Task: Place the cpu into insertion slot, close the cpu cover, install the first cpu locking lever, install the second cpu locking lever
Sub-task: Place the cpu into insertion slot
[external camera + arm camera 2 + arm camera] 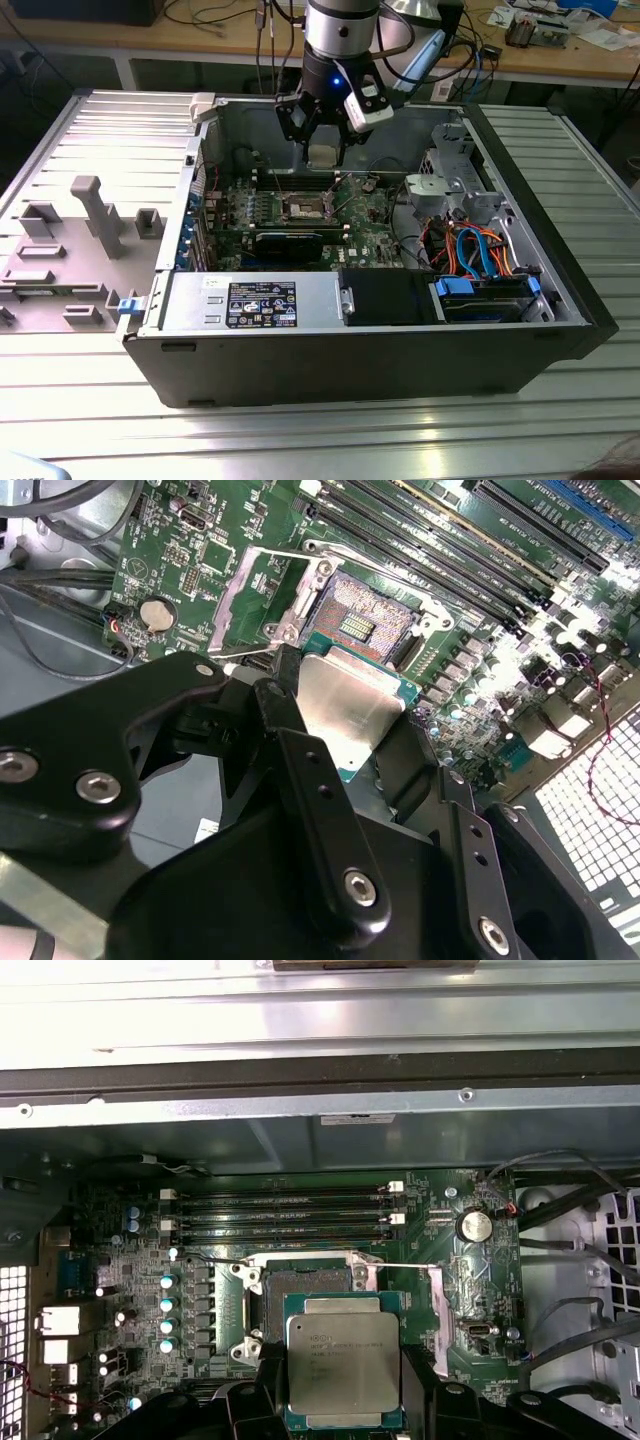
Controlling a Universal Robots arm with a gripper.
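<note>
Exterior view: the cpu [322, 154] is being held by the closed jaws above the open computer case [350, 365], over the green motherboard [375, 215]. In the second wrist view, the cpu [350, 705] is being gripped at its edges, near the insertion slot [362, 620]; the cpu cover [250, 590] is standing open. In the first wrist view, the cpu [343, 1360] is being seen overlapping the slot's [300, 1290] edge.

The arm [340, 30] hangs upright — claw [322, 145] pointing down, clamped on the cpu [343, 1360].
</note>
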